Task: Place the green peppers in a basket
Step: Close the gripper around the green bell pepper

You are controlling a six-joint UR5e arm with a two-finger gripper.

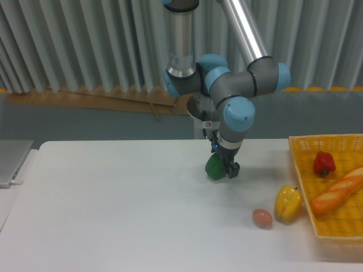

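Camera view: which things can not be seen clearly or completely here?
- Pincer: its near finger and the green pepper hide part of it.
- Green pepper: its right side is hidden behind the pincer.
- Basket: cut off by the right edge.
- Bread: its far end leaves the picture at the right edge.
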